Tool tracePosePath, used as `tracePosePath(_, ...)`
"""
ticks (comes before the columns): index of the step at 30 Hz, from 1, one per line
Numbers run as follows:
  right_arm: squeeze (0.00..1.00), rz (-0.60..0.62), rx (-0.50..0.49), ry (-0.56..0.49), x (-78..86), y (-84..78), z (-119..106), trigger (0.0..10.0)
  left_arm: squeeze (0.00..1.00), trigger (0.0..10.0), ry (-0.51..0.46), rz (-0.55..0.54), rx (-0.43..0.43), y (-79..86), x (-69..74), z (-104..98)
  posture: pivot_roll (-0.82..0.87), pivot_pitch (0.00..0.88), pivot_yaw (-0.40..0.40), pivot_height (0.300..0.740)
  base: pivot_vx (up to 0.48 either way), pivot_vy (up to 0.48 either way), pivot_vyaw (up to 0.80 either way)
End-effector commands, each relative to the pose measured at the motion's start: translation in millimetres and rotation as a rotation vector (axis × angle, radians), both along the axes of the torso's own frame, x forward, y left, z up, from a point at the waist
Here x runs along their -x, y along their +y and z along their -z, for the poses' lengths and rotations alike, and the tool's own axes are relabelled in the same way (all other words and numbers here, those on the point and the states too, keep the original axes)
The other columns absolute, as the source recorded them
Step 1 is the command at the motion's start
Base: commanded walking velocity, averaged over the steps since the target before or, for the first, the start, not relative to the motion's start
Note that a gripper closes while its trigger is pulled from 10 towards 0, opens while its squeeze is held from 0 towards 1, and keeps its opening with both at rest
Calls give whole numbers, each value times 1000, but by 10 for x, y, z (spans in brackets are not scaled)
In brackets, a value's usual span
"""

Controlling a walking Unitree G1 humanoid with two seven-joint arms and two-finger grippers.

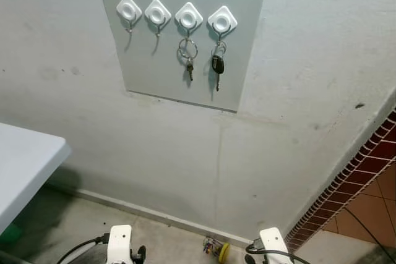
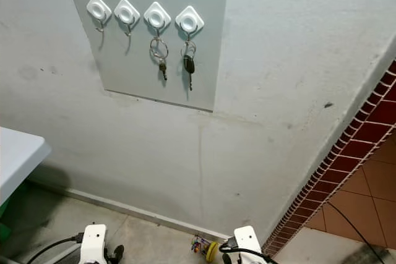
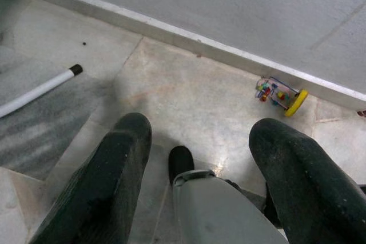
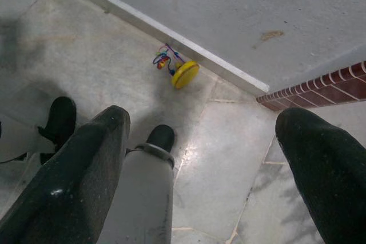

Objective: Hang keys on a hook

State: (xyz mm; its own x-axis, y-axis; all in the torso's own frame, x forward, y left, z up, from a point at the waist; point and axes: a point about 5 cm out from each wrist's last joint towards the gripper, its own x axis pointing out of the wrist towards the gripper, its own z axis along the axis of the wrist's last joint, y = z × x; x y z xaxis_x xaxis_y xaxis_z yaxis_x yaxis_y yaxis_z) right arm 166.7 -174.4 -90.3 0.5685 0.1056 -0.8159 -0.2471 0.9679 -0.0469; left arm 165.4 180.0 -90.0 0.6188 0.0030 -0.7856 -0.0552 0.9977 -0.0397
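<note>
On wall: 2 key sets (image 1: 216, 65) hooked; wrist views: both tools spread.

Four white diamond-shaped hooks (image 1: 173, 15) sit in a row on a grey wall panel. Small keys on a ring (image 1: 188, 54) hang from the third hook, a black-headed key (image 1: 217, 66) from the fourth.
</note>
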Motion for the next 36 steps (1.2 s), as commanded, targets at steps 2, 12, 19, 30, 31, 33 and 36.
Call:
tracePosePath(2,0,-11,-9,11,9,37,8,10000,0,10000,10,-2,-14,32,20,7,-102,0,2,740,0,0,738)
tracePosePath(12,0,-20,-3,9,-5,39,3,10000,0,10000,9,8,-20,41,11,2,-106,0,-1,740,0,0,800)
tracePosePath(19,0,-35,2,11,-3,42,5,10000,0,10000,11,22,-18,12,6,4,-103,0,-5,740,0,0,800)
tracePosePath(30,0,-64,6,16,-6,66,6,10000,0,10000,24,20,-25,33,55,22,-81,0,-15,740,0,0,800)
tracePosePath(31,0,-67,6,16,-8,69,5,10000,0,10000,27,19,-28,40,64,26,-76,0,-17,740,0,0,800)
tracePosePath(33,0,-71,8,17,-9,71,5,10000,0,10000,33,15,-32,50,76,30,-76,0,-17,740,0,0,800)
tracePosePath(36,0,-78,9,16,-12,76,4,10000,0,10000,36,19,-36,57,82,32,-76,0,-17,740,0,0,800)
